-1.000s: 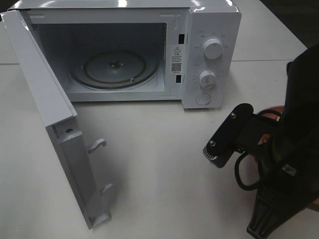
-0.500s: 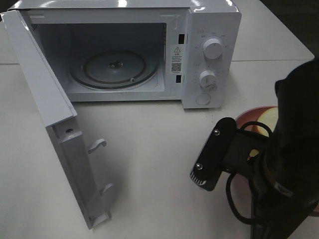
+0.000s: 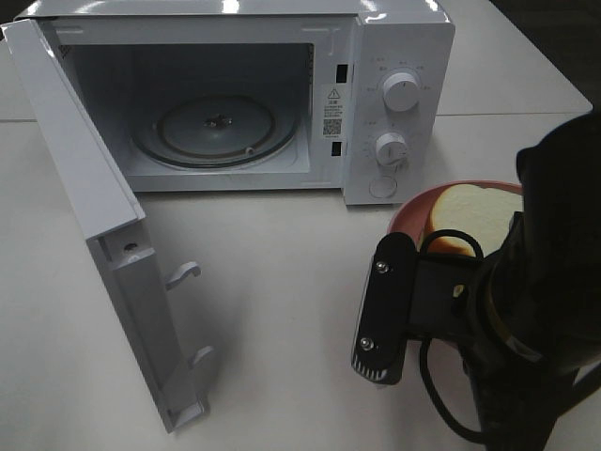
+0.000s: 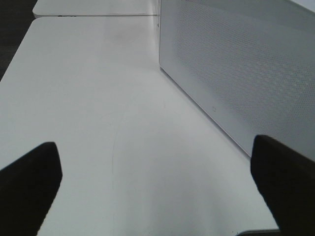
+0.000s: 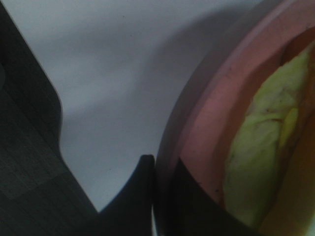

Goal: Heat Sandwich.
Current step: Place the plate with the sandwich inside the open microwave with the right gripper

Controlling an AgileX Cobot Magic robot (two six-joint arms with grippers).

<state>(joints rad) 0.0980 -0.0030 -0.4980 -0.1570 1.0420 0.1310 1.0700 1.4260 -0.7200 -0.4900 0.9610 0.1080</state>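
Pink plate [image 3: 406, 214] and sandwich [image 3: 470, 211] have shifted left — right fingers [image 5: 139, 196] pinch the rim.

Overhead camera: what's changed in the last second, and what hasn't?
The right gripper, shut on the rim of the pink plate, has carried it left, out from behind the arm, so the sandwich on it now shows. The arm's wrist swung left and lower in view. The microwave, its open door and the empty turntable stayed put.

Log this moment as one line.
microwave door open | right gripper shut on pink plate rim | sandwich on plate | left gripper open, holding nothing
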